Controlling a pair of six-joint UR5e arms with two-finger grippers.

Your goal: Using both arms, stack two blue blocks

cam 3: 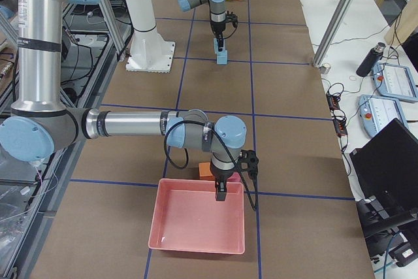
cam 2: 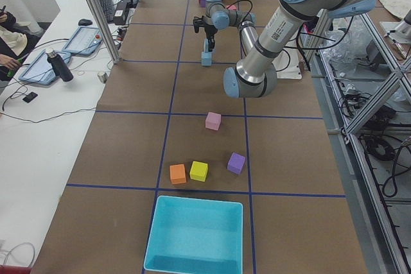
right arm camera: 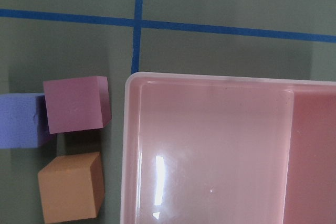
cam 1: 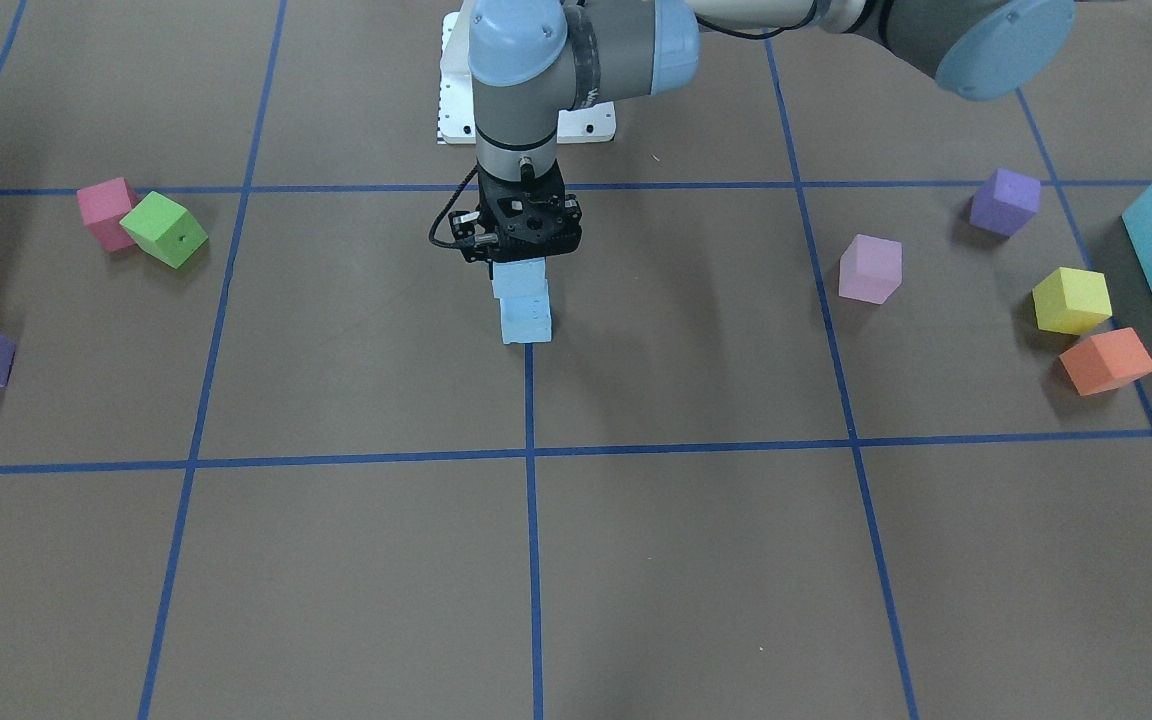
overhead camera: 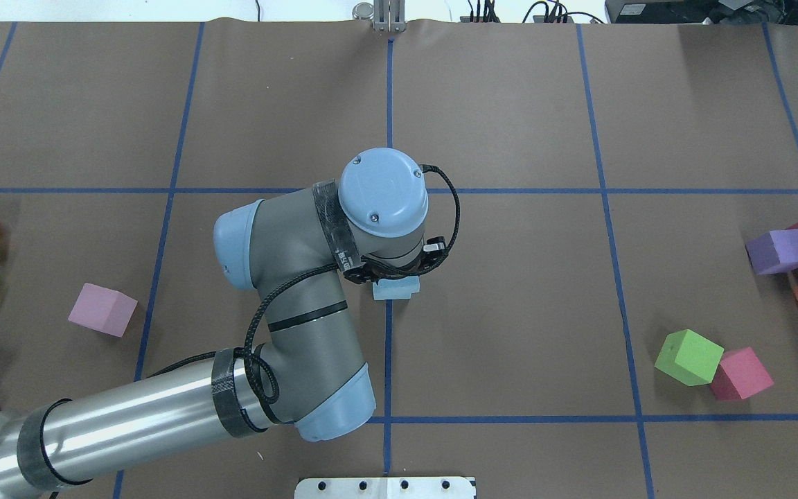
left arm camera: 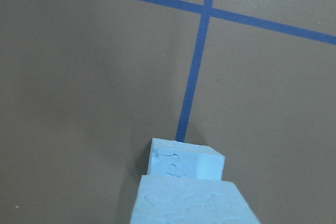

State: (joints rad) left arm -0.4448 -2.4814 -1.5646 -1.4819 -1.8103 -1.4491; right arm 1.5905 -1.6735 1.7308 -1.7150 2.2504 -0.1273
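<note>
Front view: the left tool point(cam 1: 519, 257) points straight down, clamped on the upper blue block point(cam 1: 520, 282). That block is held just above the lower blue block point(cam 1: 526, 320), shifted slightly off square. The lower one rests on the bench point(cam 1: 696, 560), on a tape line point(cam 1: 533, 520).

Overhead: the wrist covers the blue blocks except for one blue edge.

Left side view: the tool's fingers flank the upper block, directly above the lower blue block.

Right side view: the right tool point(cam 3: 222, 193) hangs over a pink tray point(cam 3: 196, 230), well apart from the lower blue block (jaws apart or together, I cannot tell).

Left wrist view: the upper block fills the bottom edge, with the lower blue block just beyond, touching the tape line.

Right wrist view: the tray's corner.
</note>
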